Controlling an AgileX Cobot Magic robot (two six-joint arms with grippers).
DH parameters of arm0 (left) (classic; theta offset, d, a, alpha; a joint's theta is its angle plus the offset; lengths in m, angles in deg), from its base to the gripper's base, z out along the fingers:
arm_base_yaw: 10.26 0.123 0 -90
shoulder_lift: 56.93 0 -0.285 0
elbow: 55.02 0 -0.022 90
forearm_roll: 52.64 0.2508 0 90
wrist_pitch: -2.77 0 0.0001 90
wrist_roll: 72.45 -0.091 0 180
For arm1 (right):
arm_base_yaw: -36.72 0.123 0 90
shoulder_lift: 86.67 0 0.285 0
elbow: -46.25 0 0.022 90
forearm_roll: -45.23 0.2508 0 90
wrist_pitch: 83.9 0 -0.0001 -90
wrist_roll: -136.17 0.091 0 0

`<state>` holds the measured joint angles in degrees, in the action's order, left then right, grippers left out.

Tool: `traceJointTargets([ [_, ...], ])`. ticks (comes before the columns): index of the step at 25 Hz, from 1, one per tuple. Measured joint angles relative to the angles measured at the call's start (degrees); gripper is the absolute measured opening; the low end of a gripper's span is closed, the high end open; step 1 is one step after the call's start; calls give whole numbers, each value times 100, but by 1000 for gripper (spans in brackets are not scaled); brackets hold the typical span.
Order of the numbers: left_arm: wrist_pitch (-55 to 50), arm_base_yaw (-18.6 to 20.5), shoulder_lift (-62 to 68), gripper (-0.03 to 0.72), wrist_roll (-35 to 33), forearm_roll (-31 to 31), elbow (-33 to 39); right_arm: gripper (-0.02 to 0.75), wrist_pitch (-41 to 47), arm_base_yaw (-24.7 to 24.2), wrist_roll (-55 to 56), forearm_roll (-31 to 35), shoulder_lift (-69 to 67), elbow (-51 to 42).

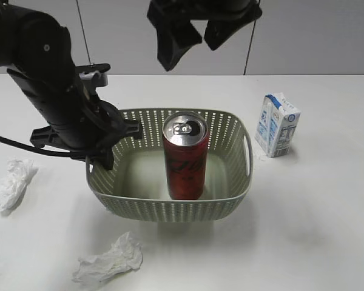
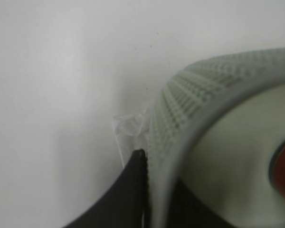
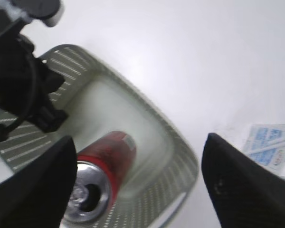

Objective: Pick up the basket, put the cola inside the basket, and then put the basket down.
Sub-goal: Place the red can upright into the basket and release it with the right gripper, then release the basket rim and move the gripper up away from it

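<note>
Your left hand (image 1: 106, 142) is clamped on the basket (image 1: 170, 206) wall at centre-left. The cola (image 1: 185, 159) stands upright inside. Your right hand (image 1: 197, 30), spread wide and empty, hangs at the top centre, straight above it. The basket looks slightly off the tabletop (image 1: 315, 230); lower it.

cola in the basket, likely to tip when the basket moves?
Probably somewhat tippy: the cola is tall and slim, standing upright and rising above the basket rim. It looks unsupported, apart from the walls, so a jolt could topple it. Once down, its round body would likely roll on the basket floor.
</note>
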<state>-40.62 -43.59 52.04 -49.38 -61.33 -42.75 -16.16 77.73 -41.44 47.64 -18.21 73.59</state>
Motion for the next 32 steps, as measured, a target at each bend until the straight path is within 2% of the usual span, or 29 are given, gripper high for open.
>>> traceJointTargets([
  [3, 0, 0, 0, 0, 0, -5, 0, 608, 15, -384, 0, -276, 11, -1],
  [9, -25, 0, 0, 1, 0, -126, 0, 594, 15, -1666, -12, -241, 163, -313],
  [15, -32, 0, 0, 1, 0, -145, 0, 594, 10, -2959, -113, -241, 654, -1155],
  [18, -44, 0, 13, 1, 0, -145, -96, 594, 10, -3389, -201, -307, 981, -1756],
  [24, -296, 6, 459, 1, 0, -140, -879, 593, -206, -3517, -306, -302, 2156, -3113],
  [29, -821, 10, 1145, 1, 0, -24, -1759, 593, -608, -3517, -311, -301, 3564, -4343],
  [32, -798, 12, 1426, 1, 0, -23, -2028, 593, -659, -3517, -311, -301, 4436, -5039],
])
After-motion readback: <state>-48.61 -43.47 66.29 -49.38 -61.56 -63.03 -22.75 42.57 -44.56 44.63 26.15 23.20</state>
